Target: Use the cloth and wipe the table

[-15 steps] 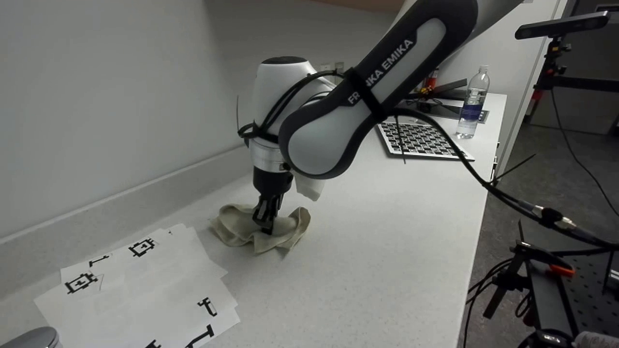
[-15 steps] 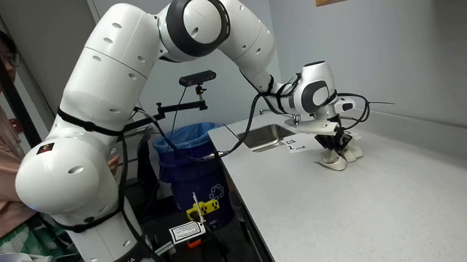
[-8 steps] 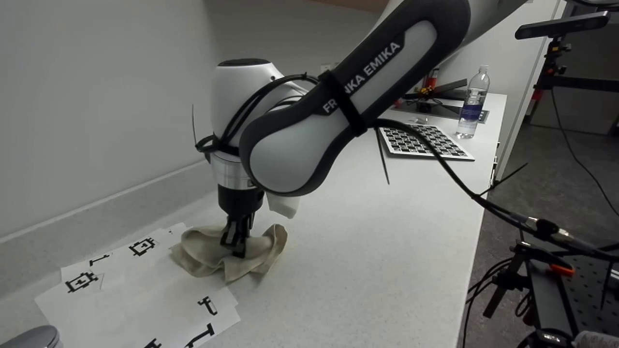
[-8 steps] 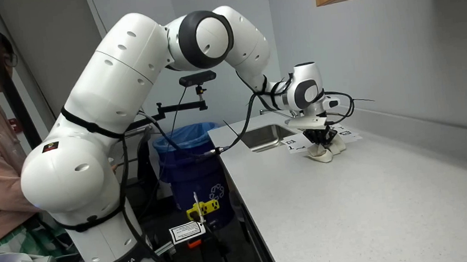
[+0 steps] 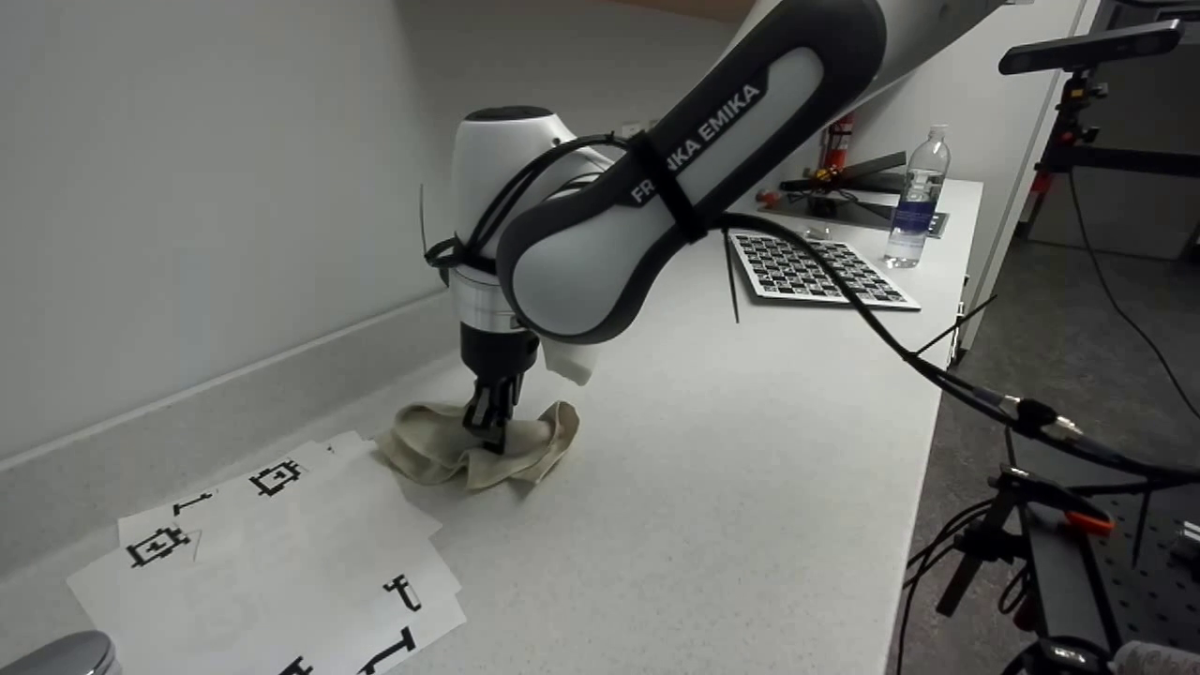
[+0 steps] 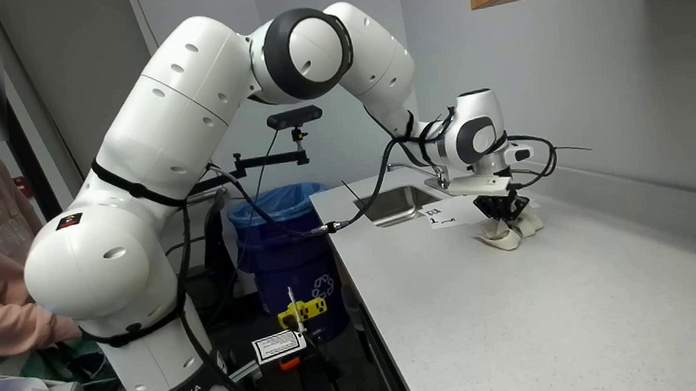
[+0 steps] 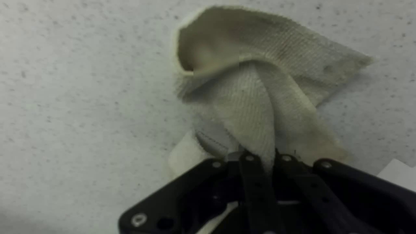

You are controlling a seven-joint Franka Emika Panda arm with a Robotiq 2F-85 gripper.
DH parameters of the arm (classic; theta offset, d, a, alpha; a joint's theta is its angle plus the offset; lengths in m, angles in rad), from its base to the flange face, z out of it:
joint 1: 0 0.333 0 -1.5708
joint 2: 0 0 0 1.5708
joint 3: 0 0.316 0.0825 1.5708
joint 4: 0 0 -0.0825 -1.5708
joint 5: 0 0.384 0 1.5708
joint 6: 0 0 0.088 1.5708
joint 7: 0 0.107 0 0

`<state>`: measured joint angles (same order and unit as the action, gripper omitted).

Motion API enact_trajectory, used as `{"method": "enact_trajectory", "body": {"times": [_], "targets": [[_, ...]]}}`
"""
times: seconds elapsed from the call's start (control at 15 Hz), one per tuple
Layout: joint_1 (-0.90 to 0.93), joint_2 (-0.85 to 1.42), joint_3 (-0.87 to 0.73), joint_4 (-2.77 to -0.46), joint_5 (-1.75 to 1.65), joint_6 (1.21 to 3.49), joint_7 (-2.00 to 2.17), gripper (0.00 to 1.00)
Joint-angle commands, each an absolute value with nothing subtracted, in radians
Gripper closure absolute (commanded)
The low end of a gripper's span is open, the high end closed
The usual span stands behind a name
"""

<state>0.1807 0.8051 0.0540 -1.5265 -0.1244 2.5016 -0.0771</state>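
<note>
The cloth [image 5: 427,442] is beige and crumpled and lies on the white speckled table [image 5: 712,469] beside the paper sheets, near the wall. It also shows in an exterior view [image 6: 500,238]. My gripper [image 5: 494,444] points down into the middle of the cloth. In the wrist view the gripper [image 7: 267,159] is shut on a fold of the cloth [image 7: 248,104], which rises between the fingers. The cloth's outer folds spread on the table around the fingertips. The very tips are hidden by the cloth.
White paper sheets [image 5: 272,572] with black marks lie beside the cloth. A checkered board [image 5: 816,272] and a plastic bottle [image 5: 917,202] stand farther along the table. A sink [image 6: 395,206] is set into the table beyond the papers. A low wall ledge [image 5: 225,394] runs behind.
The gripper dragged the cloth toward and partly over the paper sheets half a second ago. Now both have moved back away from the papers, close to where they were a second ago.
</note>
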Motion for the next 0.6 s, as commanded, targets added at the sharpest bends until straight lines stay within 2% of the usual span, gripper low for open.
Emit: {"method": "enact_trajectory", "body": {"times": [0.0,0.53], "targets": [[0.133,0.732,0.037,-1.653,-0.125,2.582,-0.073,0.98],[0.043,0.584,0.003,-1.939,-0.103,2.815,-0.043,0.98]]}}
